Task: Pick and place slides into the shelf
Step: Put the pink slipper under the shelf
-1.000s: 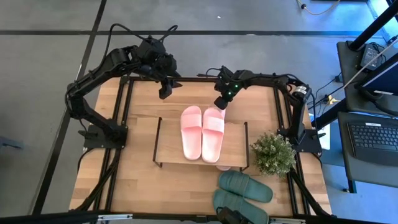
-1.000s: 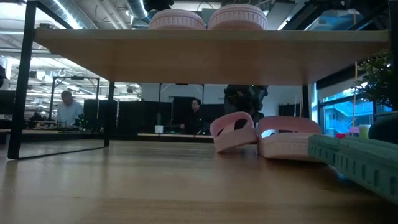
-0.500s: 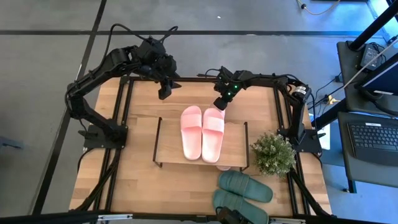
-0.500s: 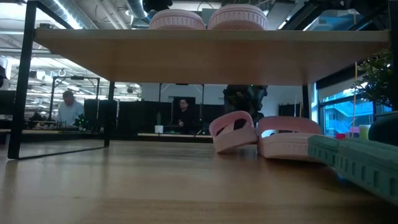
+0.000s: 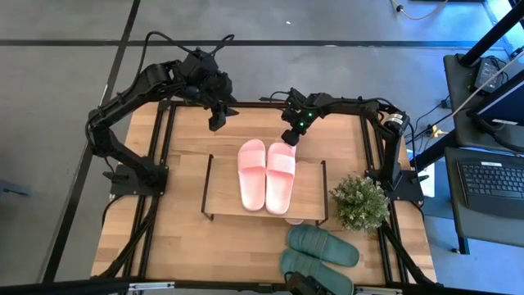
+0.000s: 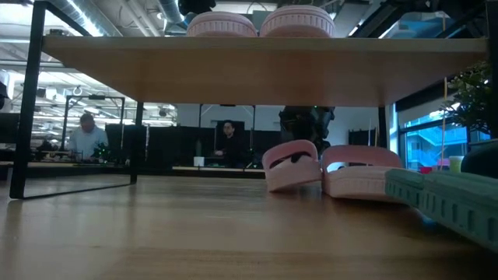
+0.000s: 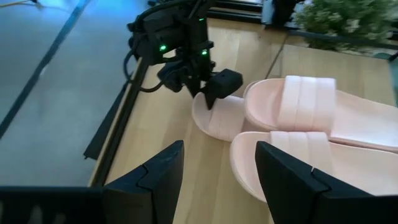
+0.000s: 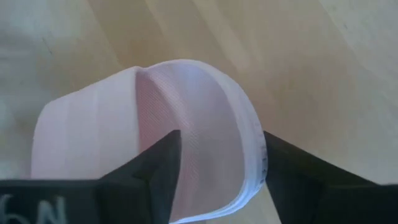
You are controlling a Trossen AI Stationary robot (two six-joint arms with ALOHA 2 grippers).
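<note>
The shelf (image 5: 225, 188) stands mid-table with two light pink slides (image 5: 252, 174) (image 5: 281, 180) side by side on its top board. Another pink pair lies on the table under it (image 6: 294, 162) (image 6: 359, 175). One of them pokes its end (image 7: 214, 118) out past the shelf's far edge. My right gripper (image 5: 289, 136) stands open at that end, pointing down. Its fingers straddle the rim (image 8: 245, 118). My left gripper (image 5: 214, 123) hangs open over the table beyond the shelf's far left corner, with nothing between its fingers. Two dark green slides (image 5: 323, 246) lie on the table at the near right. My right gripper comes at the lower pink slide's far end from above. One finger (image 8: 163, 167) stands over the footbed and the other (image 8: 283, 167) outside the rim (image 8: 252, 143). I cannot tell whether either finger touches it. The slide lies on the table.
A potted plant (image 5: 360, 201) stands just right of the shelf. The shelf's black wire legs (image 6: 31, 101) frame the space under the board. Bare tabletop lies left of the shelf (image 5: 176, 238). People sit at desks in the room behind (image 6: 84, 132).
</note>
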